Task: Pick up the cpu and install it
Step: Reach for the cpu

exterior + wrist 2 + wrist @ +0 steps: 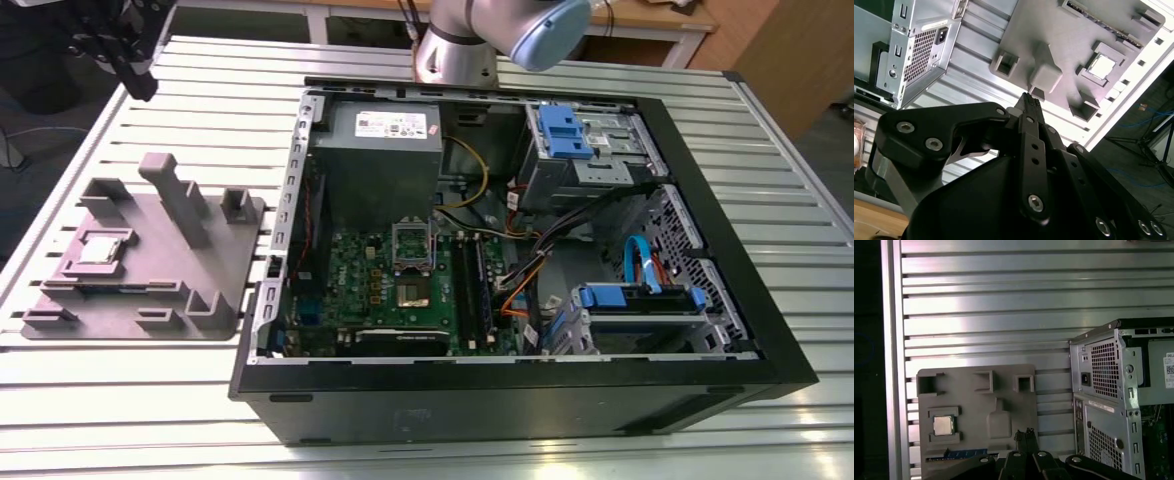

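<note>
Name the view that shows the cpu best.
The first wrist view: the cpu faces the camera squarely in the grey fixture. The second wrist view shows the cpu tilted; the exterior view, slanted and far off.

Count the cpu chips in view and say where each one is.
1. The cpu sits in a square recess of the grey fixture, at the exterior view's left of the open computer case. Parts inside the case may hide others.

The cpu (pixel 943 425) is pale shiny metal, the fixture (pixel 970 404) matt grey plastic.
</note>
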Tool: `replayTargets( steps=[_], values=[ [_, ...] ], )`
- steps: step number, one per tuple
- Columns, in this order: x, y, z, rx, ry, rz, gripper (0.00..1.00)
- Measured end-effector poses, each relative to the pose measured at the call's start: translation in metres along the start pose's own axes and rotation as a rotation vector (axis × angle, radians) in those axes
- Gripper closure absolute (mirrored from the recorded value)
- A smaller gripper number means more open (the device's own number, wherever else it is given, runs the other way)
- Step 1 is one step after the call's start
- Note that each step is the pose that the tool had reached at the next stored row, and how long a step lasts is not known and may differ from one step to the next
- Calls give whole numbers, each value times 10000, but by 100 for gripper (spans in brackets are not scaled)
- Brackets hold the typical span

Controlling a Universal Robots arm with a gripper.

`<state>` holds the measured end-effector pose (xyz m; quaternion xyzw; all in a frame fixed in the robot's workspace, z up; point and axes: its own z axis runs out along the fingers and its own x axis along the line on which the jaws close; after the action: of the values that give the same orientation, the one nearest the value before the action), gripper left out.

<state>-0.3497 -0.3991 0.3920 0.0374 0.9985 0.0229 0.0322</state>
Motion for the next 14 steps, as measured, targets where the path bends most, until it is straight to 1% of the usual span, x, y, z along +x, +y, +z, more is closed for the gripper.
replayTargets(
  steps=[8,14],
  values=[
    [93,-7,-1,1,-1,0,89],
    [120,-9,-1,0,-2,1,89]
  ],
)
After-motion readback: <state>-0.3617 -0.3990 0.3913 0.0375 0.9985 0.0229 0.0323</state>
